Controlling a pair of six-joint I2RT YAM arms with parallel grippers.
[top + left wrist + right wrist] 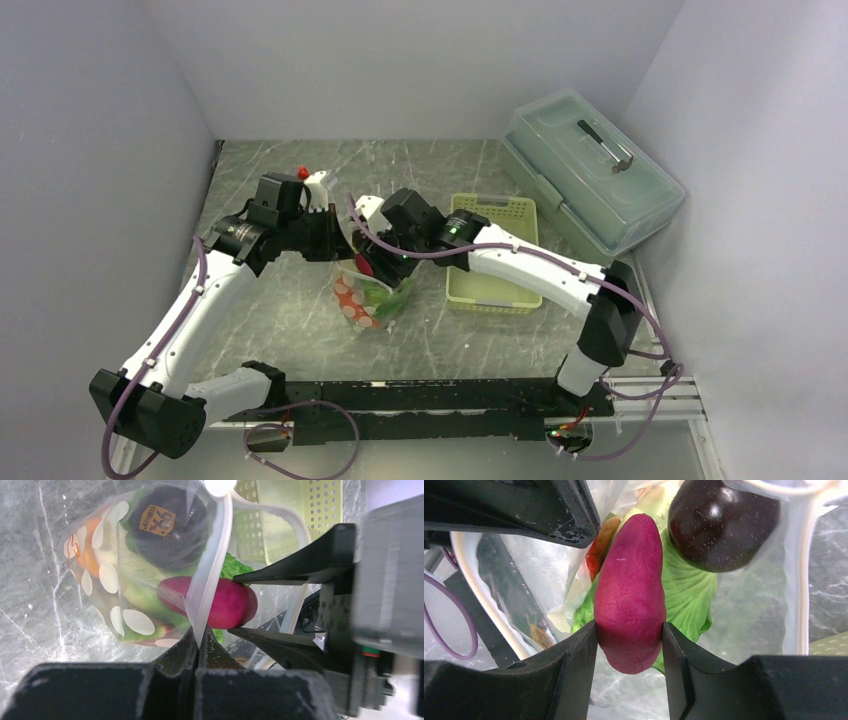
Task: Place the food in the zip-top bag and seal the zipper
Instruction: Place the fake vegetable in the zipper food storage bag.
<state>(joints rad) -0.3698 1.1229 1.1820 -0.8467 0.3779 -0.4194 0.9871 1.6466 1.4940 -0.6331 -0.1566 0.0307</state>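
Observation:
The zip-top bag hangs open between both grippers, printed spots on its side. My left gripper is shut on the bag's zipper strip at the mouth edge and holds it up. My right gripper is shut on a magenta long piece of food, its tip inside the bag mouth. In the bag lie a dark maroon ball, leafy green lettuce and an orange piece. From above, the left gripper and right gripper meet over the bag.
The pale green slotted basket stands just right of the bag, under my right forearm. The large translucent lidded box is at the back right. A small red piece shows behind my left wrist. Walls close in left, right and back.

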